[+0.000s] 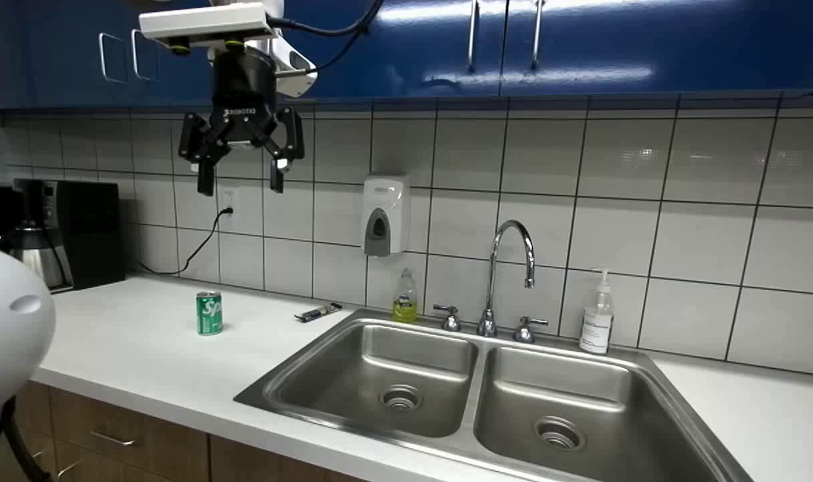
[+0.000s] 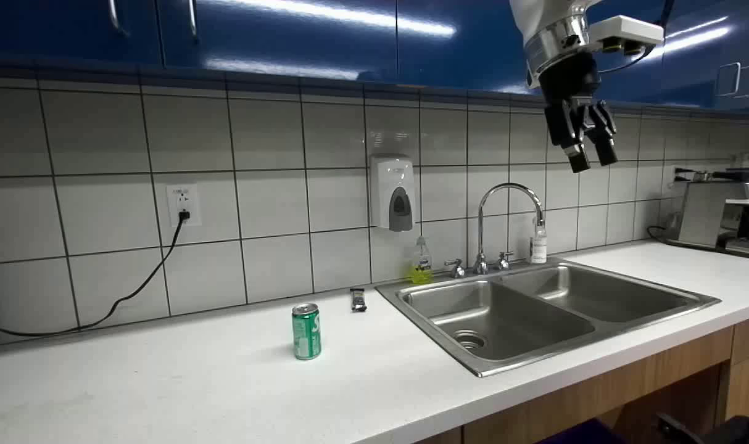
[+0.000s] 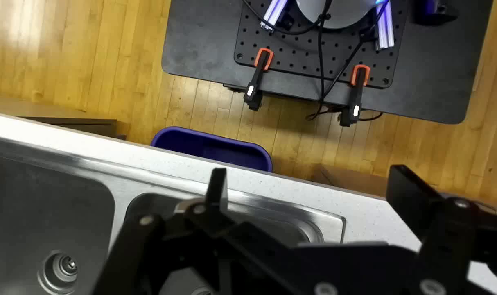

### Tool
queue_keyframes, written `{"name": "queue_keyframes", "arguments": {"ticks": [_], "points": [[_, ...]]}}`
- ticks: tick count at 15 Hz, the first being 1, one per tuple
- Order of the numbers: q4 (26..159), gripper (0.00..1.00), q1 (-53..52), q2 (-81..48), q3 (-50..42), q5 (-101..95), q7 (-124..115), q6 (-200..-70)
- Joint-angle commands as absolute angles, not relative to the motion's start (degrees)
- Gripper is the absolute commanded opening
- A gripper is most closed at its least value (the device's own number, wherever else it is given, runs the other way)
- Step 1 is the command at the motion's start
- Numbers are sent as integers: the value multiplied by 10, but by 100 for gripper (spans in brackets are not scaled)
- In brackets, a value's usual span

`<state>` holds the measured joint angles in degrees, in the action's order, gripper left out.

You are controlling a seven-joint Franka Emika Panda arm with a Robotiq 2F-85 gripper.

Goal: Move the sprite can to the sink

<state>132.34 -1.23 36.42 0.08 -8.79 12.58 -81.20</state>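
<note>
The upright sprite can (image 1: 209,313), lettered "Sp", is set on the white table (image 1: 145,355) between front and back edges. The tool (image 1: 242,179), marked ROBOTIQ, is raised, fingers (image 1: 276,177) spread apart. Rightward, drains (image 1: 400,397) are seen in the sink (image 1: 477,385); by the back edge, yellow liquid (image 1: 404,312) is held in a bottle (image 1: 406,289).

In both exterior views, the sprite can (image 1: 209,316) stands on the counter (image 1: 132,348) left of the sink (image 1: 413,351), a packet (image 1: 318,312) farther back between them. Along the sink's far edge, the faucet (image 1: 491,288) stands between a squeeze bottle (image 1: 405,302), left, and a pump bottle (image 1: 596,325), right.
</note>
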Motion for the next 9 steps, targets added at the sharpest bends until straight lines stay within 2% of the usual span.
{"name": "queue_keyframes", "arguments": {"ticks": [1, 9], "points": [[1322, 100, -22, 363, -6, -91, 121, -810], [1341, 100, -60, 365, 3, -51, 124, -852]]}}
